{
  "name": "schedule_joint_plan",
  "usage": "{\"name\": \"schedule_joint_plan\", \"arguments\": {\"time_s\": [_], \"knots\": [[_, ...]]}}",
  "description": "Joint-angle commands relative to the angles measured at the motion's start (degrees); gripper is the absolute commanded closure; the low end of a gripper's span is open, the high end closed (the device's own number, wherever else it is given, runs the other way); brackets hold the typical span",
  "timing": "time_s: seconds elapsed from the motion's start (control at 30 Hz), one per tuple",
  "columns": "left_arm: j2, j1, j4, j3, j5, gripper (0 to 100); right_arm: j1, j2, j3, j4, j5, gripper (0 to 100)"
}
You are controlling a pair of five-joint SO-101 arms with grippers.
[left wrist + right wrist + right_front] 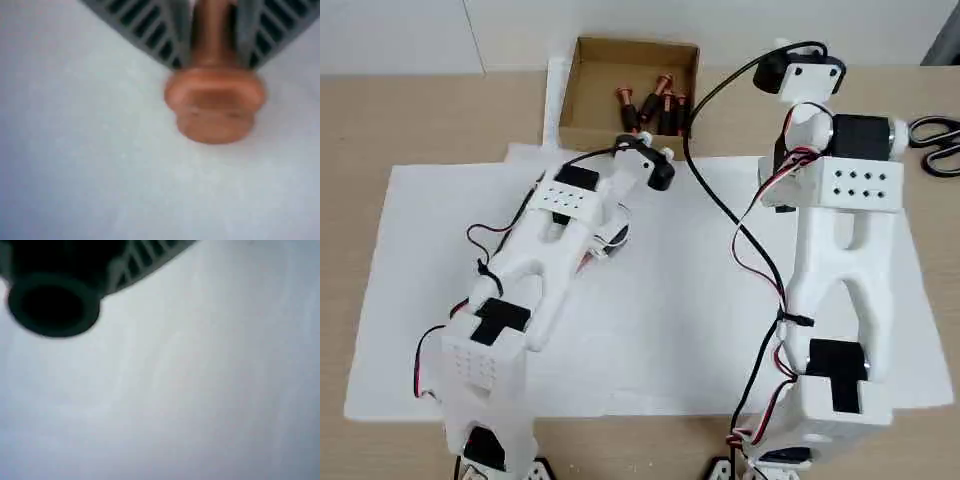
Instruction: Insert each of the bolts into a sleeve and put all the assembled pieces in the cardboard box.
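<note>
Several assembled pieces [650, 105] lie in the cardboard box [595, 75] at the table's [420, 110] far edge, while the left fingers [145, 30] pinch a copper bolt [215, 102] and the right fingers [150, 257] clamp a black sleeve [52, 307] over the white sheet [670, 330] (this pair not yet joined, I'd judge).

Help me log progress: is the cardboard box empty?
No, the high view shows several bolt-and-sleeve pieces lying inside the cardboard box.
</note>
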Motion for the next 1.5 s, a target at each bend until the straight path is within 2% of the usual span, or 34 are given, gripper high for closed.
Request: {"name": "schedule_joint_plan", "arguments": {"time_s": [0.0, 0.2, 0.67, 0.8, 0.93, 1.1, 1.3, 1.47], "knots": [[0.8, -0.3, -1.3, -1.9, -0.2, 99, 0.5, -3.0, -0.4, 0.6, 0.7, 99.2], [0.7, -0.2, 6.0, -7.4, -0.2, 99, 0.5, -2.9, -0.4, 0.6, 0.7, 99.2], [0.7, 5.0, 27.9, -34.3, -0.1, 99, 0.2, -2.9, -0.4, 0.6, 0.5, 99.2], [-0.1, 2.6, 28.0, -39.8, 7.8, 99, 0.2, -3.3, -0.4, 0.7, 0.5, 99.3], [-7.1, -0.2, 28.0, -40.4, 15.5, 99, 0.2, -3.5, -0.4, 0.8, 0.6, 99.5], [-18.7, -1.1, 28.0, -40.3, 15.6, 99, 0.5, -5.5, -0.4, 0.9, 0.9, 99.5], [-32.4, -1.0, 28.0, -39.7, 15.8, 99, 0.2, -21.5, -0.4, 1.0, 0.9, 99.5], [-42.5, -0.9, 28.0, -30.1, 15.9, 99, 0.1, -34.0, 2.6, 1.0, 1.0, 99.5]]}}
